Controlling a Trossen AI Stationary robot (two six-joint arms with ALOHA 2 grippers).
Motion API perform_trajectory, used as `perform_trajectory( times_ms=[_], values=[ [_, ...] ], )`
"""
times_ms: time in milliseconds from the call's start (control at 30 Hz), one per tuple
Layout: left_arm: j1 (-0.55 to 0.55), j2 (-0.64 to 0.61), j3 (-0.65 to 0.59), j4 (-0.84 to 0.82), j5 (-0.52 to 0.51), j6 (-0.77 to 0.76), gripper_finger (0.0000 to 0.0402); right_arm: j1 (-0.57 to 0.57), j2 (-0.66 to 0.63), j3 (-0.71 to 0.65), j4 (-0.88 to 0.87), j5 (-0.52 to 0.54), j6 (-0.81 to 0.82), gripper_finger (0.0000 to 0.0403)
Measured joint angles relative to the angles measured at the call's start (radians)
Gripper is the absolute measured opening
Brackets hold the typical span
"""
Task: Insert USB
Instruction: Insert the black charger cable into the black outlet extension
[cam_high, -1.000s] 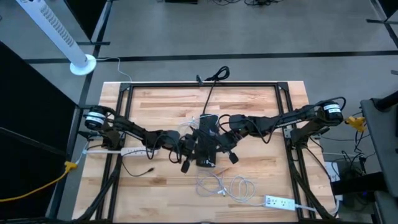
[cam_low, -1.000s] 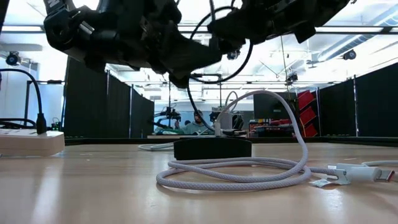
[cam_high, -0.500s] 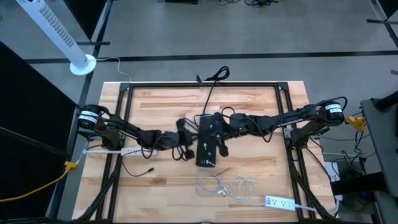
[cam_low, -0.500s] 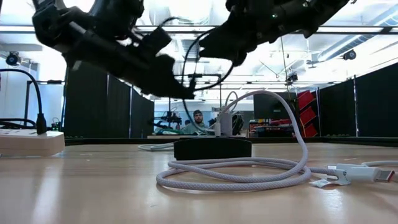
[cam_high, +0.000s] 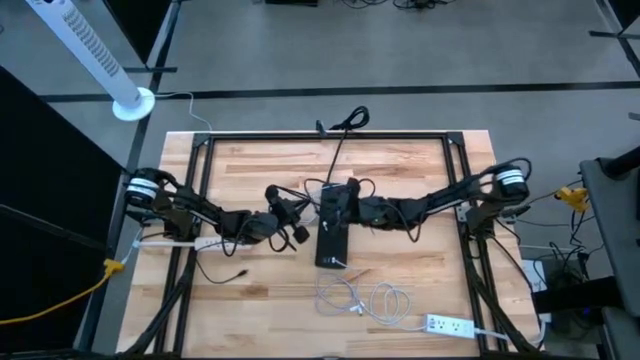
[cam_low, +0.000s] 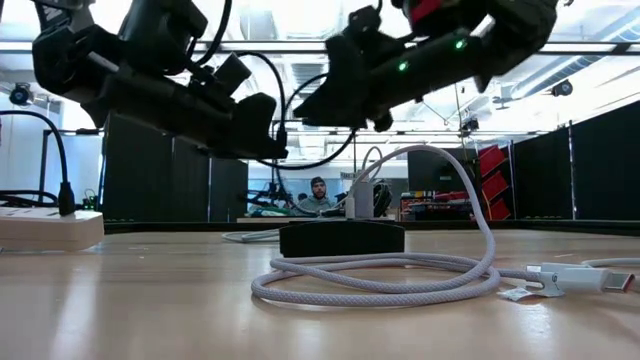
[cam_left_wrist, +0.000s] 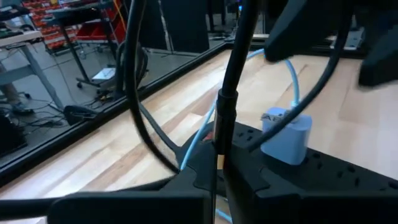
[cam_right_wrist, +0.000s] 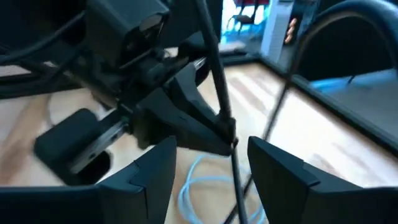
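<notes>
Power strip (cam_high: 333, 232) mid-table, left claw (cam_high: 291, 212) left of it (right claw (cam_high: 352, 208) opposite), coiled cable (cam_high: 365, 298) in front.

Black power strip (cam_high: 333, 226), white cable (cam_high: 362, 298)

**No text that can be read**

In these four views I find no word, number, brand or sign that can be read. The black power strip (cam_high: 333, 232) in the middle of the counter (cam_high: 260, 170) shows small white marks near its lower end in the high view, too small to read, and the white power strip (cam_high: 448, 325) near the front edge carries no marking that I can make out. The white charger (cam_left_wrist: 286, 136) plugged into the black strip shows a small dark mark on its top in the left wrist view, but it is too blurred to read. The shelves in the room behind are also too far off.
</notes>
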Motion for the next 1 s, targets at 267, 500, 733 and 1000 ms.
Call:
perform_trajectory(
  times_ms=[267,500,733,1000],
  values=[
    [0.0,0.0,-0.026,-0.003,-0.054,-0.047,0.0005,0.026,0.143,0.152,0.033,0.208,-0.026,0.0165],
    [-0.003,0.0,-0.042,-0.006,-0.075,-0.044,0.0005,0.028,0.228,0.293,-0.063,0.255,-0.053,0.0168],
    [-0.004,0.002,-0.068,0.008,-0.097,-0.043,0.0005,0.028,0.232,0.347,-0.195,0.28,0.008,0.0142],
    [-0.01,0.002,-0.072,0.024,-0.098,0.015,0.0005,0.028,0.232,0.351,-0.195,0.271,0.018,0.0104]
  ],
)
